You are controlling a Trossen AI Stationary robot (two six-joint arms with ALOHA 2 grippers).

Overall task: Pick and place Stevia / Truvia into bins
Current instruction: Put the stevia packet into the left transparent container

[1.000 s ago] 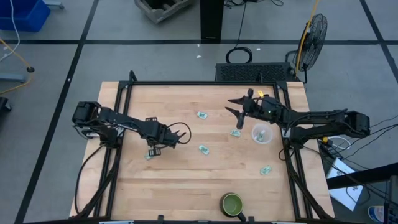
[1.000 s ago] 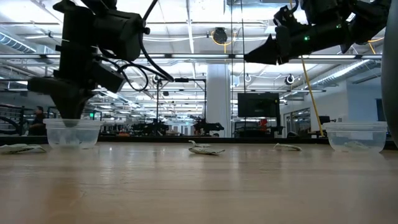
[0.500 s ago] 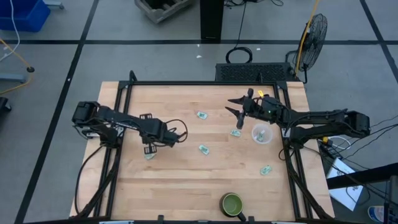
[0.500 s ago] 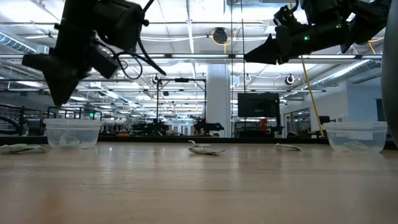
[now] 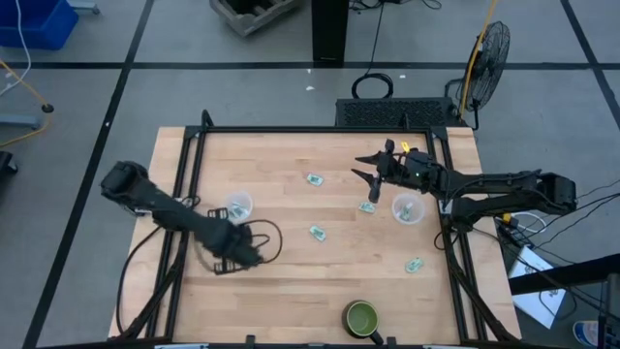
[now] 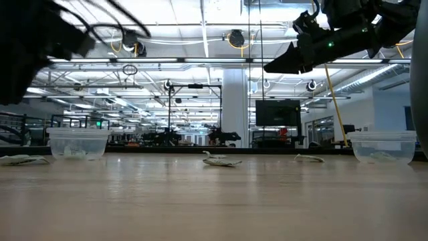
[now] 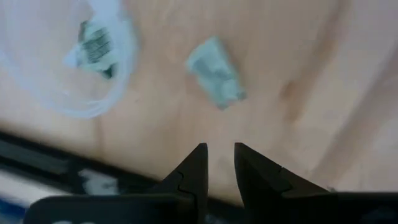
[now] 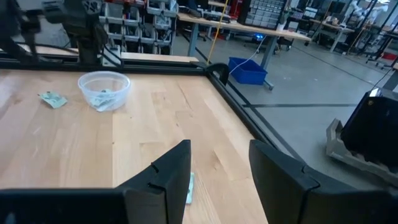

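Translucent cups hold some Stevia already: the left bin (image 5: 237,206) at nine o'clock has one sachet inside, the right bin (image 5: 406,208) at three another. About five packets lie loose (one (image 7: 216,73) just beside the left cup). Left gripper (image 7: 217,163) hangs slightly parted, empty; right gripper (image 8: 217,163) gapes empty.
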